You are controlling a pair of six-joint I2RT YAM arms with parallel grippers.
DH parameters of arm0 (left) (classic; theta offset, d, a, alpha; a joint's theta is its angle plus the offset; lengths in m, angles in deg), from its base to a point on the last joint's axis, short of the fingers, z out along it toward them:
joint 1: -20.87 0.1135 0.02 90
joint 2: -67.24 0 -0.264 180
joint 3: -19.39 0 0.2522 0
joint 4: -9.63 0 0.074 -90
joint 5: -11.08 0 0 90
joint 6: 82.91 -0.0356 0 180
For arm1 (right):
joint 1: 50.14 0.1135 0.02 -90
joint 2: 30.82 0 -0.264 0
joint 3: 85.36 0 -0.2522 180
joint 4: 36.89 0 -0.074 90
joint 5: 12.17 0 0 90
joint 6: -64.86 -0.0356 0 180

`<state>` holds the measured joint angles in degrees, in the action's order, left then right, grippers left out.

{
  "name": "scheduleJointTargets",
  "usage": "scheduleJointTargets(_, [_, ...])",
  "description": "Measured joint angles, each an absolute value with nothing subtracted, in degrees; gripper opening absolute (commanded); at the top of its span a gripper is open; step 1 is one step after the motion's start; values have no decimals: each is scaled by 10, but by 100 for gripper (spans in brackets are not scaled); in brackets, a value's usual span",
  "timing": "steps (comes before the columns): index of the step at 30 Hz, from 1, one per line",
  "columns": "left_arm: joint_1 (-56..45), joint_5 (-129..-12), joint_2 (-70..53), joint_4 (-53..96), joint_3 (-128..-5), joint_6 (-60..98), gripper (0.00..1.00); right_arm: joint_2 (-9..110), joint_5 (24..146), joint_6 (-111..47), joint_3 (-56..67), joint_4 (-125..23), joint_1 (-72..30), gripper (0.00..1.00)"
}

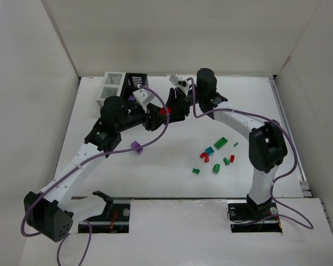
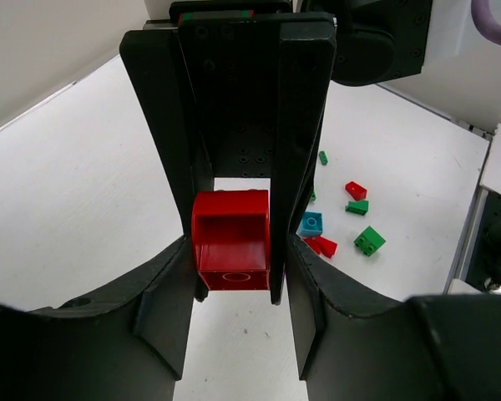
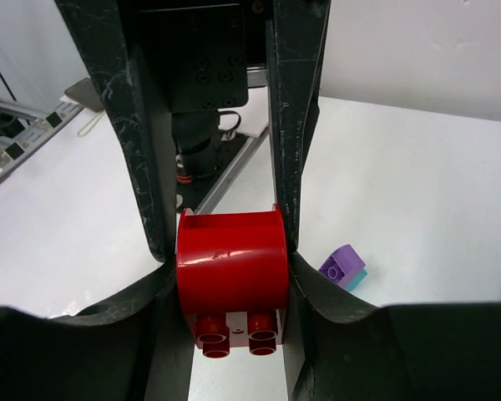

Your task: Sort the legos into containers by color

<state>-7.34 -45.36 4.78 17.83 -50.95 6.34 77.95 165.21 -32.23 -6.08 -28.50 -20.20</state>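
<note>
**Red brick [image 1: 165, 111] clamped from both sides**

The left tool [image 2: 231, 251] and the right tool [image 3: 231, 267] meet tip to tip above the tabletop [image 1: 155, 172], both clenched on the red brick. More bricks [image 1: 221, 143], green, red and teal, lie scattered on the right tool's side, nearer the arm bases. The joined white box [image 1: 113, 83] and black box [image 1: 135, 81] stand just beyond the left tool.
</note>
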Motion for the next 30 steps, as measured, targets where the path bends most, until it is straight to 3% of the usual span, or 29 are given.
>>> scheduleJointTargets(8, [-71,-434,50,177,-510,58,0,771,1666,-316,-49,-271,-203,0])
scheduleJointTargets(12, [-71,-435,50,177,-510,59,0,771,1666,-316,-49,-270,-203,7])
scheduleJointTargets(16, [-71,-440,51,177,-510,66,0,771,1666,-325,-49,-270,-203,37])
scheduleJointTargets(17, [-71,-442,52,178,-510,69,0,771,1666,-328,-50,-270,-203,51])
scheduleJointTargets(19, [-72,-449,57,176,-510,71,0,774,1660,-341,-56,-271,-202,62])
scheduleJointTargets(20, [-73,-452,62,176,-510,71,0,776,1656,-348,-59,-270,-203,84])
scheduleJointTargets(21, [-73,-454,69,175,-510,73,0,778,1651,-353,-60,-272,-204,99])
scheduleJointTargets(30, [-76,-481,101,160,-510,74,0,784,1613,-374,-61,-272,-222,100])
